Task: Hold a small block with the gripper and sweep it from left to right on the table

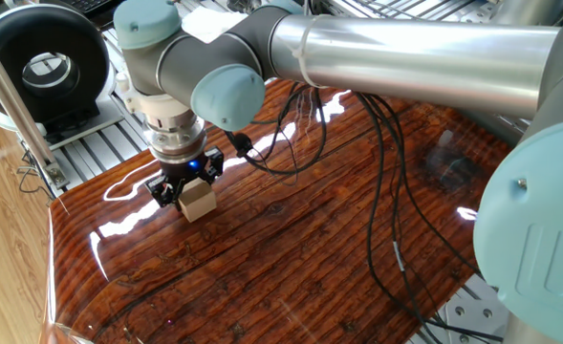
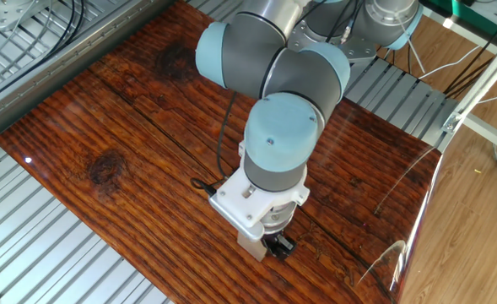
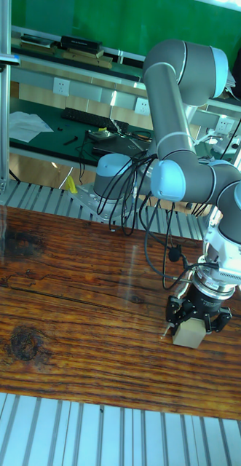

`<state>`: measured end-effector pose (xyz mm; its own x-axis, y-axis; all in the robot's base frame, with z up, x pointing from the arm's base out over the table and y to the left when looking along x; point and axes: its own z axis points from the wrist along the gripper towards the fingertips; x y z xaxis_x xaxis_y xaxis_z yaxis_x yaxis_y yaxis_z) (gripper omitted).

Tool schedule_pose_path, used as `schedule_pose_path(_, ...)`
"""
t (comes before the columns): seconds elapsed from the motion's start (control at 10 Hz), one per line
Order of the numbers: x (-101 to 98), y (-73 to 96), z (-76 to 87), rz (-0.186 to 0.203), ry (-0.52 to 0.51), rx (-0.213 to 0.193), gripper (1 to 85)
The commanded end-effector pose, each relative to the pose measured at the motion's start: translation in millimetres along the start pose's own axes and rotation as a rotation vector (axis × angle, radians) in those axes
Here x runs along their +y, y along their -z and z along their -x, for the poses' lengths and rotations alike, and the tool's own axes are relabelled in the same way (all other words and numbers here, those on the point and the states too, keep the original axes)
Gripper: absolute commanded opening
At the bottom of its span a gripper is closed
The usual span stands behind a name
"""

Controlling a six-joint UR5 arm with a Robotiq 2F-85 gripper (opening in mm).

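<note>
The small block is a pale beige wooden cube resting on the glossy reddish-brown table. My gripper points straight down over it and is shut on the block, black fingers pressing its sides, blue ring glowing above. In the tall fixed view the block sits between the prongs of the gripper near the table's right front part. In the other fixed view the wrist covers most of the gripper; only a sliver of the block shows near the table's front edge.
Black cables hang from the arm and trail over the board. A ribbed aluminium frame surrounds the table. A black round device stands behind the left corner. A metal post rises at the left.
</note>
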<state>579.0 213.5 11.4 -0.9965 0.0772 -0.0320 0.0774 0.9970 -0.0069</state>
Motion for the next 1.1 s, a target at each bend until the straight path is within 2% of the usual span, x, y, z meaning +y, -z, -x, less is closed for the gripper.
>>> schedule_pose_path(0.0, -5.0, 0.9, 0.4, 0.025, 0.009, -0.007, 1.0)
schedule_pose_path(0.2, -12.9, -2.8, 3.8, 0.021, 0.047, -0.018, 2.7)
schedule_pose_path(0.3, -7.4, -3.6, 8.5, 0.056, 0.090, -0.028, 14.0)
schedule_pose_path(0.4, -2.4, -2.8, 16.1, 0.086, 0.137, -0.061, 43.0)
schedule_pose_path(0.5, -4.8, -1.8, 18.1, 0.086, 0.162, -0.079, 61.7)
schedule_pose_path(0.6, -8.5, -0.7, 17.6, 0.086, 0.171, -0.079, 77.0)
schedule_pose_path(0.7, -15.6, 1.4, 17.8, 0.080, 0.186, -0.073, 82.3)
schedule_pose_path(0.9, -27.1, 8.1, 19.0, 0.086, 0.189, -0.056, 83.3)
schedule_pose_path(1.0, -24.7, 11.3, 20.4, 0.099, 0.176, -0.052, 83.3)
